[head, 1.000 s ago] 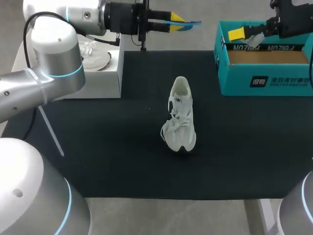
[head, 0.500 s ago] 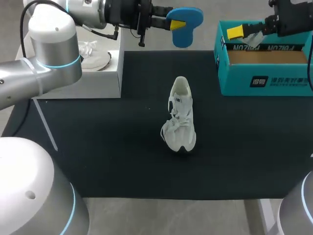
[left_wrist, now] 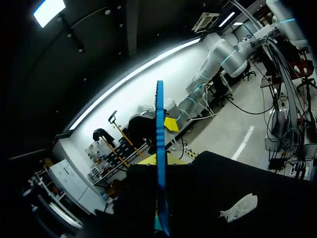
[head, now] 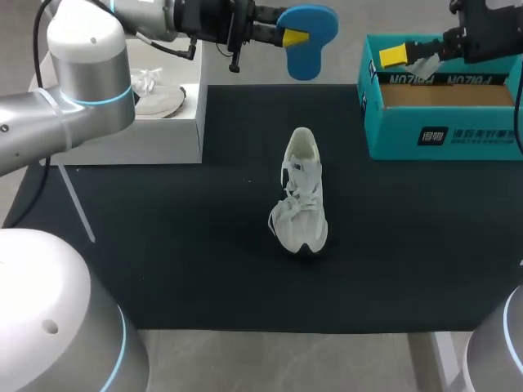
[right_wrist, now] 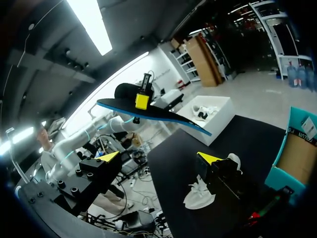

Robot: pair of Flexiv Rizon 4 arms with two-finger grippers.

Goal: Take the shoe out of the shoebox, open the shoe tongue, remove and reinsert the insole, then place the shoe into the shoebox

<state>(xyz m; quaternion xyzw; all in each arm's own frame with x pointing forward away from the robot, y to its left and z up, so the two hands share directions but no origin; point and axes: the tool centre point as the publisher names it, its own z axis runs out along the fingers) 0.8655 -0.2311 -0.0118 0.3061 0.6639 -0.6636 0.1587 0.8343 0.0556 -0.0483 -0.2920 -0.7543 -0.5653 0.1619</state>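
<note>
One shoe (head: 301, 192) mid-mat (head: 163, 245) (room around) | left gripper (head: 294, 38) clamps insole (head: 315, 24) | right gripper (right_wrist: 161, 157) seemingly spread

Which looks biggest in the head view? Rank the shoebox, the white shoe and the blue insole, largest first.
1. teal shoebox, even though the view's edge cuts it off
2. white shoe
3. blue insole, held raised in the left hand, so its height may skew its look

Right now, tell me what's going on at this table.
The left gripper holds the blue insole up in the air, well clear of the white shoe. The shoe sits on the black mat, outside the teal shoebox. The right gripper hovers open at the shoebox, holding nothing.
</note>
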